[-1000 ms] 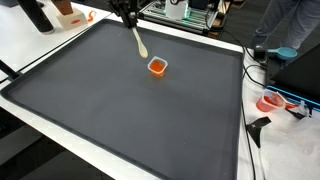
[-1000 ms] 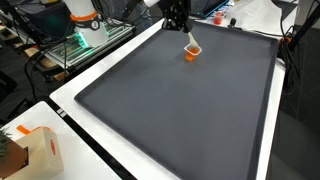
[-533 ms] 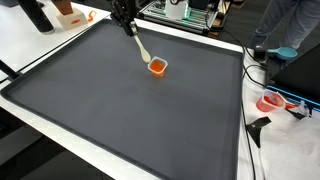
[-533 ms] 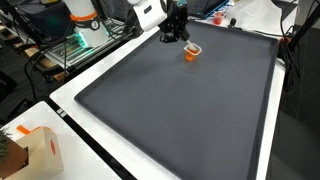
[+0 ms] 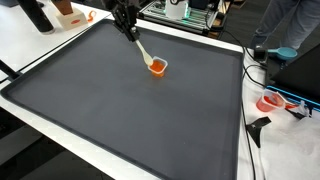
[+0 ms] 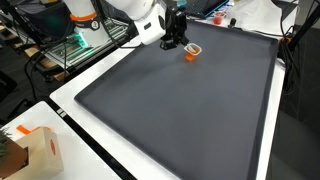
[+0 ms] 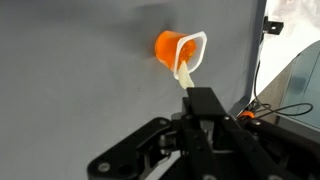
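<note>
My gripper [image 5: 126, 24] is shut on the handle of a pale wooden spoon [image 5: 141, 47]. The spoon slants down, and its tip reaches into a small orange cup [image 5: 157, 67] standing on the dark grey mat [image 5: 120, 110]. In an exterior view the gripper [image 6: 175, 36] hangs just beside the cup [image 6: 192, 52]. In the wrist view the orange cup [image 7: 172, 47] with its white rim lies above my black fingers [image 7: 205, 105], and the spoon [image 7: 184, 76] runs from them into the cup's mouth.
The mat fills a white-edged table [image 5: 30, 45]. An orange and white box [image 5: 68, 15] and a dark bottle [image 5: 35, 14] stand at the far corner. Cables and a red item [image 5: 270, 101] lie off the side. A cardboard box [image 6: 35, 150] sits near the table corner.
The gripper has moved down, bringing the spoon's tip from beside the cup into the cup's mouth. The cup has stayed in place.
</note>
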Robot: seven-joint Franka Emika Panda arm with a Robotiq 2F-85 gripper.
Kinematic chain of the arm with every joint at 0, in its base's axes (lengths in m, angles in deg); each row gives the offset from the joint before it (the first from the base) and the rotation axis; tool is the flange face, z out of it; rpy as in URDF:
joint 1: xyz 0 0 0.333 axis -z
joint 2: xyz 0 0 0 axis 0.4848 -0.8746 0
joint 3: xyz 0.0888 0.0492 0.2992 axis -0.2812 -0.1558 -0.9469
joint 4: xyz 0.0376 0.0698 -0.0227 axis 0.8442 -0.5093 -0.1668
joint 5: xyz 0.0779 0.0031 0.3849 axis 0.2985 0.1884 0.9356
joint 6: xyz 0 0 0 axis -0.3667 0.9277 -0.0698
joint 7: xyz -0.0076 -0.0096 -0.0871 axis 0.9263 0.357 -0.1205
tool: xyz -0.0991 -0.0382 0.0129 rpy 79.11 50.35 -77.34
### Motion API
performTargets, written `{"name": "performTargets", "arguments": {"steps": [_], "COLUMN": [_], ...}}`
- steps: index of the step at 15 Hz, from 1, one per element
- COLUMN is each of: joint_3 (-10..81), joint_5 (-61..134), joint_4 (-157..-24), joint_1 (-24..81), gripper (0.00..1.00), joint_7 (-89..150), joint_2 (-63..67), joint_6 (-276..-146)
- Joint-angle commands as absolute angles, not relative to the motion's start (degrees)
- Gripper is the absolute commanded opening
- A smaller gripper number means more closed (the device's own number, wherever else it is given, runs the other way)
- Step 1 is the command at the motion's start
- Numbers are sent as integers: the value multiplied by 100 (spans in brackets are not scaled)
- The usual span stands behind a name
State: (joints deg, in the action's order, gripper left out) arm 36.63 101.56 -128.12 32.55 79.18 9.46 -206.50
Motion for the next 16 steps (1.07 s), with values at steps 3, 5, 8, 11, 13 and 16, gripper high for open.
{"name": "performTargets", "arguments": {"steps": [3,5,8,11,13,16], "joint_3": [3560,3561,3573,3551,3514,3442], "joint_5": [10530,10637,10636,10480,10340,10013], "joint_4": [-12681,-12626,-12588,-12555,-12523,-12441], "joint_1": [3425,3450,3430,3358,3290,3168], "gripper": [3,3,3,3,3,3], "joint_7": [8084,8087,7940,7680,7421,6878], "joint_2": [801,787,819,890,957,1068], "joint_6": [-20307,-20111,-20001,-20068,-20165,-20247]}}
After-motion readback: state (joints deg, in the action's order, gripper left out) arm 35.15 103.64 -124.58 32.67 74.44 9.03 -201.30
